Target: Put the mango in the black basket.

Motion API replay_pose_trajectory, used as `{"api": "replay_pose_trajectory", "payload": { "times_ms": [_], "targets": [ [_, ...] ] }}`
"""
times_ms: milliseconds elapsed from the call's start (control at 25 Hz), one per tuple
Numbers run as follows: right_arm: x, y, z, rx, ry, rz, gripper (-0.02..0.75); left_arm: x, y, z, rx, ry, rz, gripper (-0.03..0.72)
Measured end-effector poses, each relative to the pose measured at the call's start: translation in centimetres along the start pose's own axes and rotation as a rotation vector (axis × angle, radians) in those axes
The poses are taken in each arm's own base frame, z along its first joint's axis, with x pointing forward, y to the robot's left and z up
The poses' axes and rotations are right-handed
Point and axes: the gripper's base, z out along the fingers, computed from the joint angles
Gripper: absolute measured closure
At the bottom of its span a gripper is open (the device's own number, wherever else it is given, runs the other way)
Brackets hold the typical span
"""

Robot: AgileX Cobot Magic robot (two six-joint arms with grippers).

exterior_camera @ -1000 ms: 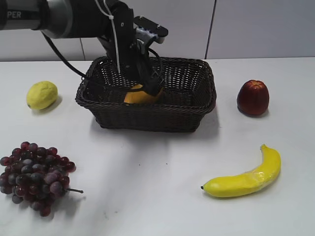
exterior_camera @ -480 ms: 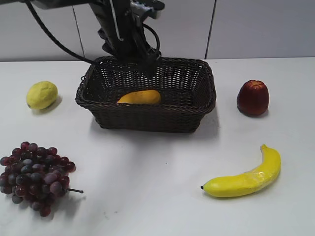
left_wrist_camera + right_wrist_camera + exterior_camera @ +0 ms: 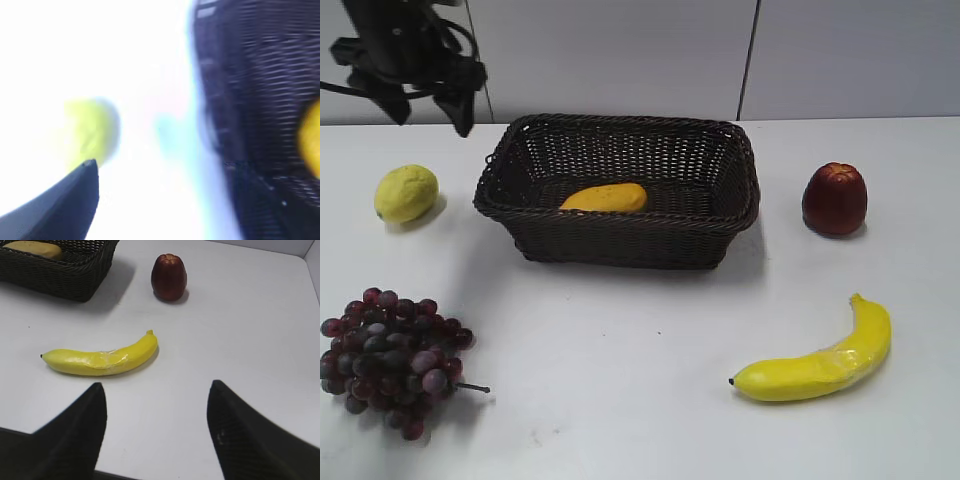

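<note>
The mango [image 3: 604, 197] is seen lying lengthwise across the basket [image 3: 620, 240] floor at frame centre, right of the empty, spread left gripper [image 3: 417, 98] at upper left; the right gripper [image 3: 156, 432] is held open and empty.

White table [image 3: 640, 400] carrying: lemon [image 3: 406, 193] sitting just below left claw [image 3: 418, 108], black basket [image 3: 617, 190] to its right, grapes [image 3: 390, 360] well below, apple [image 3: 834, 199] and banana [image 3: 817, 358] lying far right.
</note>
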Motion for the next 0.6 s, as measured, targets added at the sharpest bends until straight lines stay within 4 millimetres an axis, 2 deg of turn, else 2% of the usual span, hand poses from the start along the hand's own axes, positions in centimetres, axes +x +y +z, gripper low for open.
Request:
{"api": "replay_pose_trajectory", "payload": {
  "times_ms": [160,280,400,600],
  "targets": [
    [0.0,0.0,0.0,0.000,0.000,0.000,0.250,2.0,4.0,-1.8,-0.029,0.003,-0.096,0.105],
    [0.0,0.0,0.0,0.000,0.000,0.000,0.250,4.0,5.6,-2.8,-0.039,0.021,-0.142,0.120],
    [0.0,0.0,0.0,0.000,0.000,0.000,0.250,6.5,5.7,-3.7,-0.044,0.053,-0.157,0.125],
    [0.0,0.0,0.0,0.000,0.000,0.000,0.250,11.7,4.4,-5.9,-0.042,0.088,-0.158,0.130]
  ]
}}
